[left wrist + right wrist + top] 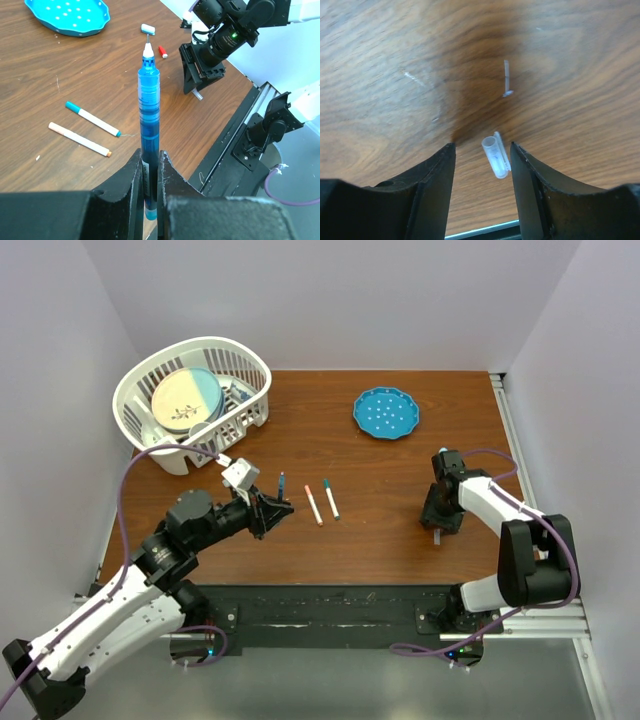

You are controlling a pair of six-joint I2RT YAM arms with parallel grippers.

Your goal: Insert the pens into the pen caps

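My left gripper (pixel 149 167) is shut on the lower barrel of a translucent blue pen (pixel 149 100), which stands up with its white tip pointing away; in the top view this pen (pixel 281 483) sits above the table's left middle. Two white pens lie side by side on the wood, one teal-ended (pixel 93 119), one orange-ended (pixel 79 139). My right gripper (pixel 482 150) is open and low over the table, with a pale clear pen cap (pixel 496 156) lying between its fingers, nearer the right one and untouched. A light blue cap (pixel 147 28) and a red cap (pixel 163 51) lie beyond the blue pen.
A white basket (pixel 250 358) holding a plate stands at the back left. A blue dotted dish (pixel 386 412) sits at the back right. A small clear scrap (pixel 507 80) lies on the wood ahead of the right gripper. The table's near edge and black base rail (pixel 320 615) run below both arms.
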